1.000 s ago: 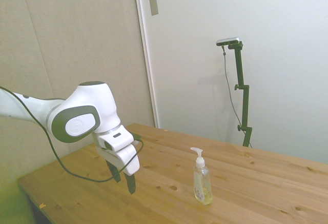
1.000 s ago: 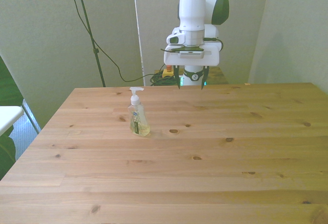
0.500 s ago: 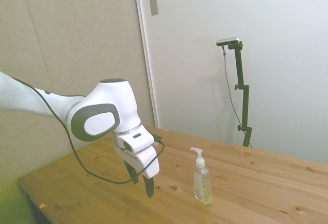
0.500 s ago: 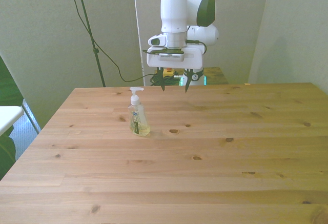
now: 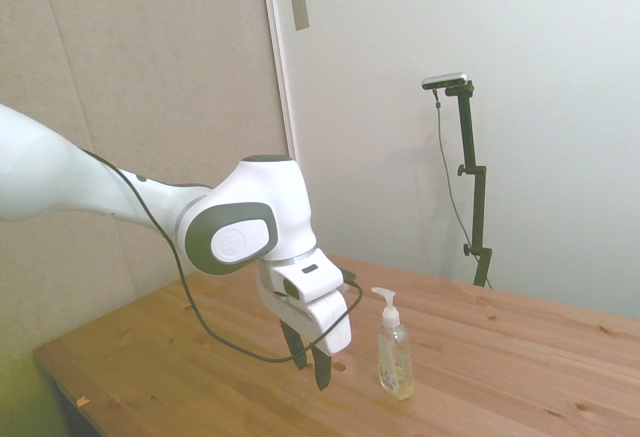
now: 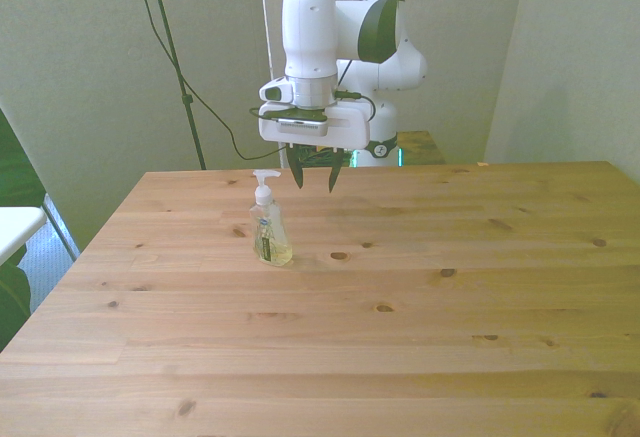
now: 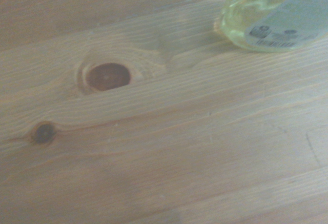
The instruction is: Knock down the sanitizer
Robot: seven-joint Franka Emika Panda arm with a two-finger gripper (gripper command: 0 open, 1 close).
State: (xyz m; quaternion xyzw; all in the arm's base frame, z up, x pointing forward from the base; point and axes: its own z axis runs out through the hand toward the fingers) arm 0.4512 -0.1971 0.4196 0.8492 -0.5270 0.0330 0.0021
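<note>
Left of centre in the side view, the gripper (image 5: 312, 365) hangs with fingers spread, just beside the sanitizer (image 5: 394, 351), which stands upright on the table (image 5: 520, 357) at lower centre. A good knock probably means a sideways push high on the bottle. Pale yellow liquid fills its lower part.

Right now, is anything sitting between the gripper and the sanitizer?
No. In the side view only bare table separates the gripper from the upright sanitizer; the front view shows the same open gap.
</note>
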